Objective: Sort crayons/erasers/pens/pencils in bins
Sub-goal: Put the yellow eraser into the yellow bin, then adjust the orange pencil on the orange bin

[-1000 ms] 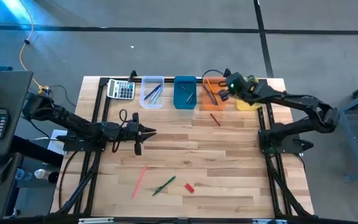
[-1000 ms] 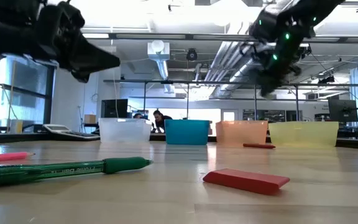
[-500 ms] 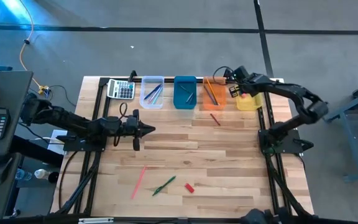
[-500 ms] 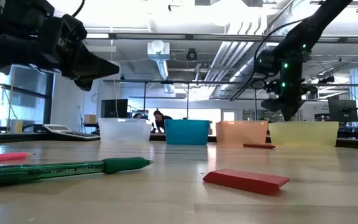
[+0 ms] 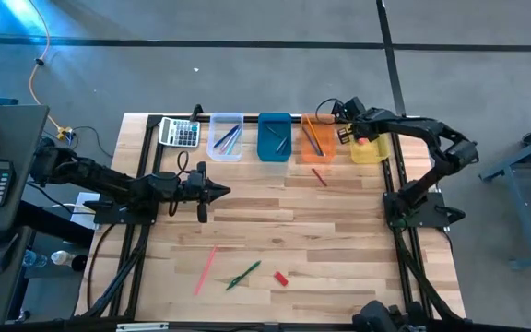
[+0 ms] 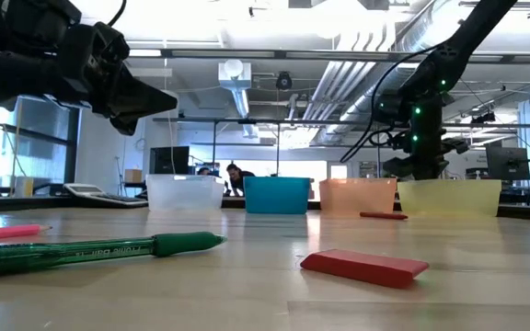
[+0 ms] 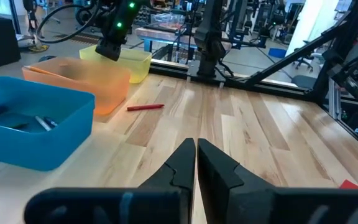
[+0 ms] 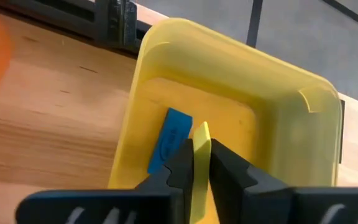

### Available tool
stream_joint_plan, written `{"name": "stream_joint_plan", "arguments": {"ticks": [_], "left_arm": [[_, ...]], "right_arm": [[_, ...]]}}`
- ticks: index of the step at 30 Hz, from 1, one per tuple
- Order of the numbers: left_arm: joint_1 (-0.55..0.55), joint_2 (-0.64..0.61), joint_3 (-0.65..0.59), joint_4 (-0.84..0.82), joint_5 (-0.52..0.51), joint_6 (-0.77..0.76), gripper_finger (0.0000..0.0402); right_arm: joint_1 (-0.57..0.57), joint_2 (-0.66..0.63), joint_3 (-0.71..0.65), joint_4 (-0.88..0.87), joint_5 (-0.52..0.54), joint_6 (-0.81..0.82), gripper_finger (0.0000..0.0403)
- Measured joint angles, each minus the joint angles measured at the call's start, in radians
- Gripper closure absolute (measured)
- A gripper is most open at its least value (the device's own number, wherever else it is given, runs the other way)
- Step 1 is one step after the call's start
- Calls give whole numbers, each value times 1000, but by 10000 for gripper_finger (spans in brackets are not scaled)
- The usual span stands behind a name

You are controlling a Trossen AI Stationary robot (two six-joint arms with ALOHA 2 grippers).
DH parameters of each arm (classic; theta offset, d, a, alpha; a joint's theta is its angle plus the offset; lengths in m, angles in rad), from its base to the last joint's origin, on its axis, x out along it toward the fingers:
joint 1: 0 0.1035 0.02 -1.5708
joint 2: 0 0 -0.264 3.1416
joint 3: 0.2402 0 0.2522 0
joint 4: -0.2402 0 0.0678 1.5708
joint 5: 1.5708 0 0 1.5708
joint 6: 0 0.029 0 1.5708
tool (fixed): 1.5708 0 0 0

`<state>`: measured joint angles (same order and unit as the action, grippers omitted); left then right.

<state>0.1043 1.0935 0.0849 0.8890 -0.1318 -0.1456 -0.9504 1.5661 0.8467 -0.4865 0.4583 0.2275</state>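
a: what's between my right fingers (image 8: 185, 163) at the moment?

b: a yellow eraser (image 8: 201, 163), pinched on edge between the two fingertips. i judge the grip is only just slackening; the block hasn't dropped. the right gripper (image 5: 351, 130) sits over the yellow bin (image 8: 291, 118), upper right of the overhead frame, and a blue eraser (image 8: 169, 140) already lies on that bin's floor just beside the yellow one.

a: so the step is the drop into the eraser bin.

b: that's my reading. next i'd let the jaws part fully, then lift clear of the rim.

a: and my left?

b: the left gripper (image 5: 221, 193) has its fingers closed on nothing, hovering left of centre over bare table (image 5: 339, 240).

a: what's left to sort?

b: a red eraser (image 5: 281, 278), a green pen (image 5: 243, 275) and a pink stick (image 5: 206, 268) in the lower middle, plus a red stick (image 5: 320, 176) just below the orange bin (image 5: 313, 148). the left arm is nearer the lower group.
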Motion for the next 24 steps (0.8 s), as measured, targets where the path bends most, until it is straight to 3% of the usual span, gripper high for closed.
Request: {"name": "stream_joint_plan", "arguments": {"ticks": [7,14,18,24], "left_arm": [[0,0,0,0,21,8,394],[0,0,0,0,46,14,394],[0,0,1,0,33,30,394],[0,0,1,0,33,52,394]], "right_arm": [[0,0,0,25,-5,26,308],[0,-1,5,13,10,24,295],[19,-16,24,-27,12,-15,317],[121,-145,28,-89,4,-42,390]]}}
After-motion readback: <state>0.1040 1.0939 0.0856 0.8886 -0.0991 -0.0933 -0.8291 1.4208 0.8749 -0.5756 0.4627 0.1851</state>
